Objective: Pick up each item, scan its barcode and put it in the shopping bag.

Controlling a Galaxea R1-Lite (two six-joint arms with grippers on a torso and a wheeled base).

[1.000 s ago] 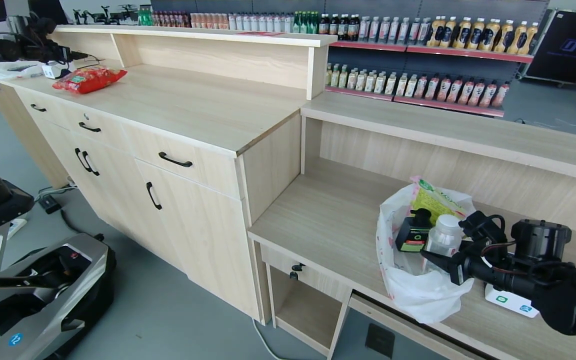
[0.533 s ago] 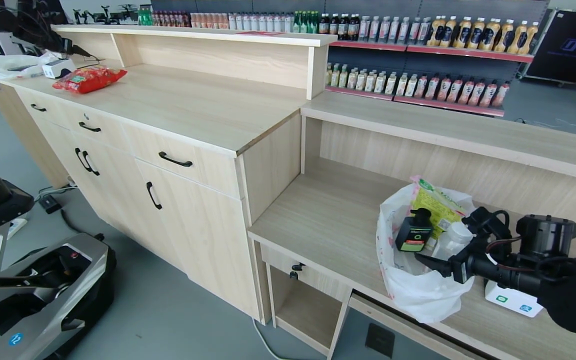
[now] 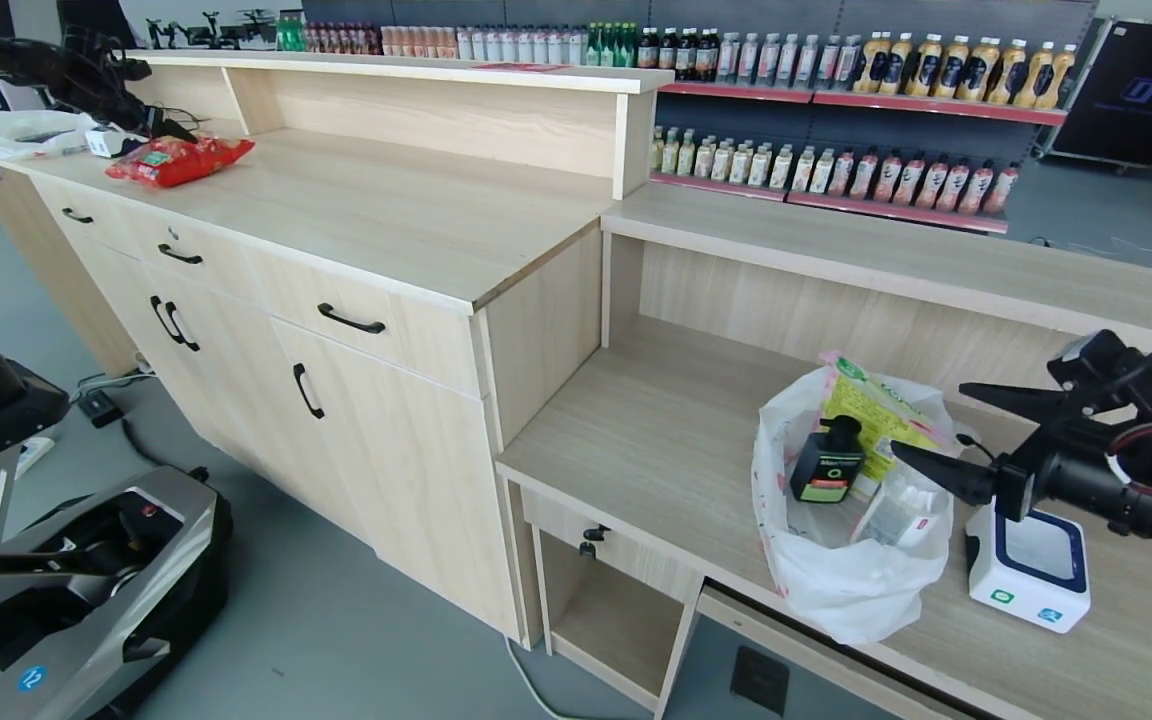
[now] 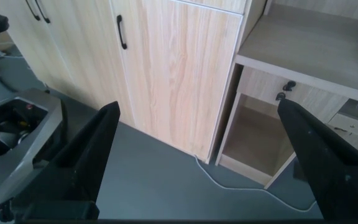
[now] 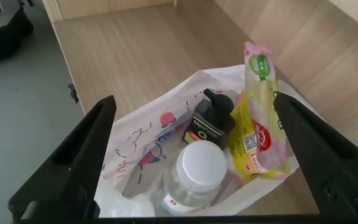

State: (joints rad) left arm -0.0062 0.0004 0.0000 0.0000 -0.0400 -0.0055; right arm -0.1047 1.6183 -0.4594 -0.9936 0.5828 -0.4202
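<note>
Head view: the bag (image 3: 841,590) is being shown standing open on the low counter (image 3: 656,430), near its front edge. Three items are being held inside it. A black pump bottle (image 3: 826,465) is standing upright, and a green and yellow packet (image 3: 871,410) is leaning behind it and sticking up above the rim. A clear bottle (image 3: 901,512) with a white cap is lying tilted beside the pump bottle. The right gripper (image 3: 928,418) is being held in the air over the side of the bag nearest the scanner (image 3: 1028,560). Its jaws are being kept wide apart, with nothing gripped between them. The scanner, a white box with a blue-framed face, is sitting on the counter just beside the bag. A red packet (image 3: 176,158) is lying on the higher counter (image 3: 386,210), well apart from the bag.

In the right wrist view the bag (image 5: 135,155) is being looked down into between the two spread fingers of the right gripper (image 5: 192,102). There the clear bottle (image 5: 194,174) is being shown cap upward, touching the pump bottle (image 5: 209,124), with the packet (image 5: 260,118) just beside both.

In the left wrist view the left gripper (image 4: 194,109) is being held high over the grey floor (image 4: 166,180) in front of the cabinet (image 4: 179,68). Its jaws are spread wide and empty.
</note>
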